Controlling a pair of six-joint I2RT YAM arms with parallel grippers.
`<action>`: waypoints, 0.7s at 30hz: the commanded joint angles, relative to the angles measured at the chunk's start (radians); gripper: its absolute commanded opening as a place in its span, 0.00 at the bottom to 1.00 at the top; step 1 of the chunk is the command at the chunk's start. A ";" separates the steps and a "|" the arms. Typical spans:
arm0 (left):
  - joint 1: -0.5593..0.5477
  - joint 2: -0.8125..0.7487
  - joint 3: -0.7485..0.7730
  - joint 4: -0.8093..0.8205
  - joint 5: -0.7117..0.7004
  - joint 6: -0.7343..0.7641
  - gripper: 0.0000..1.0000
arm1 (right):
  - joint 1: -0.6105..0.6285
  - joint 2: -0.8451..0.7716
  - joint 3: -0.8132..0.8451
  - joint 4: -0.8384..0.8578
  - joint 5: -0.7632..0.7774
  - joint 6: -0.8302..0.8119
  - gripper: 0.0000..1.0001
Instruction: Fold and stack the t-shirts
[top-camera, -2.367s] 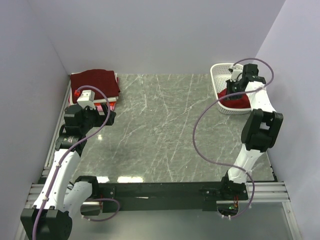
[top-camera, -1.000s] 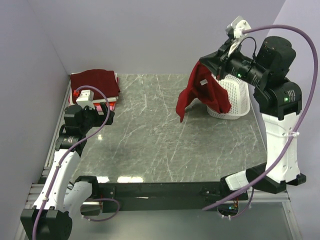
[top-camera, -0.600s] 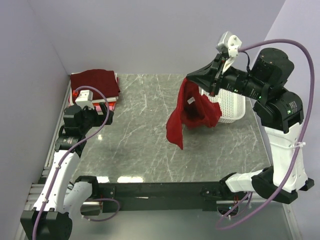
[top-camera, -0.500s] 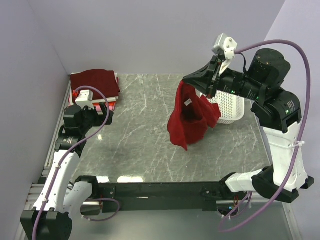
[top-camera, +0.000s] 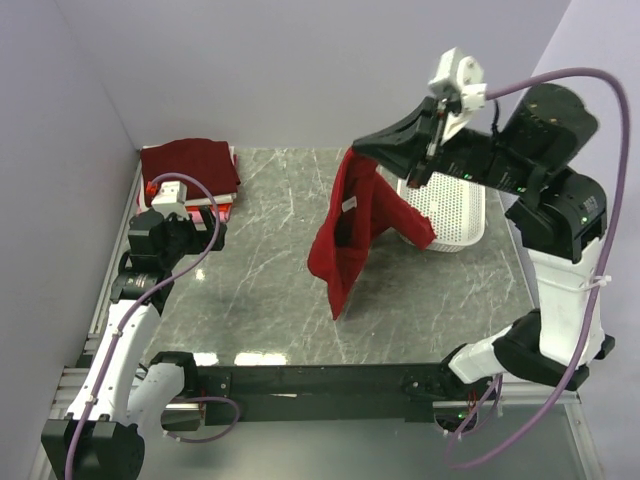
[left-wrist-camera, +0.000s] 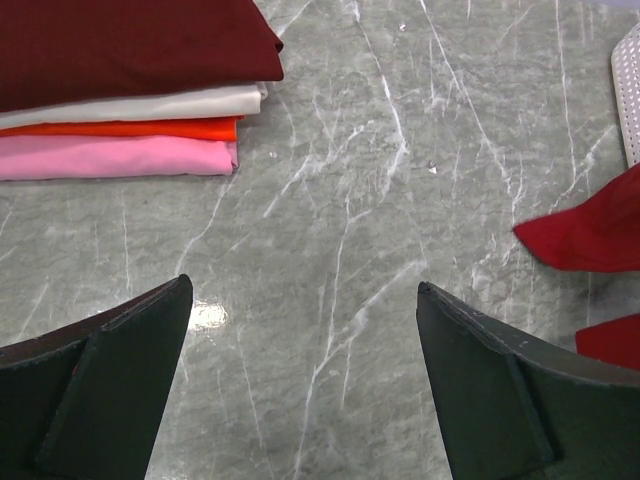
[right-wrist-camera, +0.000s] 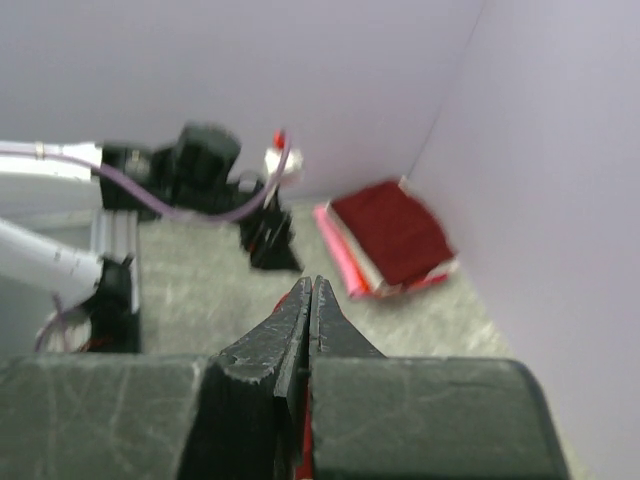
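Observation:
A bright red t-shirt (top-camera: 350, 235) with a small white neck label hangs in the air over the middle of the table, pinched at its top by my right gripper (top-camera: 358, 146), which is shut on it. In the right wrist view only a sliver of red (right-wrist-camera: 306, 440) shows between the closed jaws of the right gripper (right-wrist-camera: 309, 284). A stack of folded t-shirts (top-camera: 190, 172), dark maroon on top, lies at the far left; the left wrist view shows its maroon, white, orange-red and pink layers (left-wrist-camera: 120, 100). My left gripper (left-wrist-camera: 300, 300) hovers open near that stack, holding nothing.
A white perforated basket (top-camera: 455, 205) stands at the far right, behind the hanging shirt. Purple walls close in the table on the left, back and right. A purple cable loops from the right arm.
The right arm has lifted the hanging red t-shirt up and leftwards, out of the basket. The left arm has stayed still.

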 joint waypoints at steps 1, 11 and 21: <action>-0.003 0.005 -0.004 0.040 -0.002 0.012 0.99 | 0.010 0.039 0.151 0.115 0.002 0.018 0.00; -0.003 0.016 -0.006 0.035 -0.043 0.014 0.99 | 0.065 0.112 0.305 0.135 -0.128 0.044 0.00; -0.003 0.000 -0.006 0.032 -0.053 0.012 0.99 | 0.064 0.020 -0.149 0.215 0.099 -0.100 0.00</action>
